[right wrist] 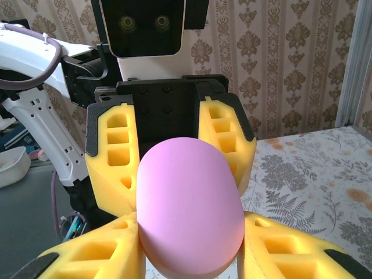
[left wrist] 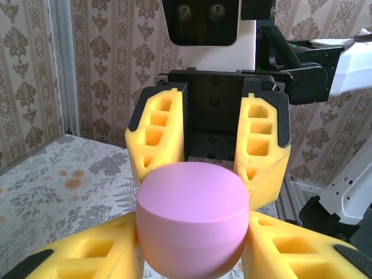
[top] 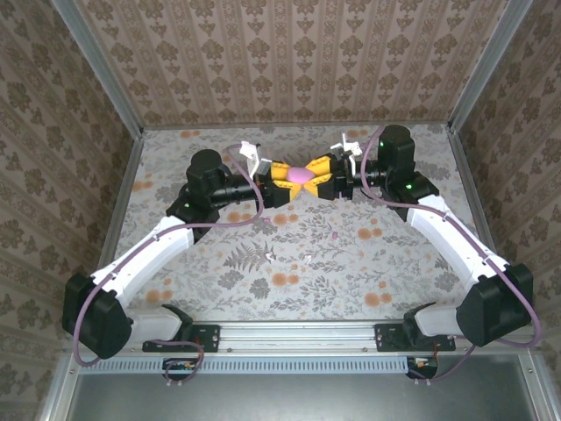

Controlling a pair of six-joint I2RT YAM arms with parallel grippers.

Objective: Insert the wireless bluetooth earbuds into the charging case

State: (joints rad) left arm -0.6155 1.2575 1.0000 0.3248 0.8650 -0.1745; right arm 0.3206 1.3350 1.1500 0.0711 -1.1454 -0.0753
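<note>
At the upper centre of the top view, the case [top: 301, 174] hangs above the table [top: 219, 263], pinched from both sides: the left gripper [top: 285, 175] is clamped on one end and the right gripper [top: 317, 181] on the other, their yellow fingers [left wrist: 157, 133] meeting nose to nose. The case is a smooth pink pebble, rounded all over, with a faint seam round its lower part in the left wrist view. I judge it light, rigid and slippery, so a grip across its broad flanks suits it; opening it likely calls for one claw on the base and the other above the seam. A tiny magenta speck, probably an earbud [top: 336, 235], lies on the table to the lower right of the case, well apart. It looks light, hard and prone to skitter, best taken across its narrow middle. The table is flat, with a busy flower print that can hide small pieces. Patterned walls [top: 289, 53] close in three sides
</note>
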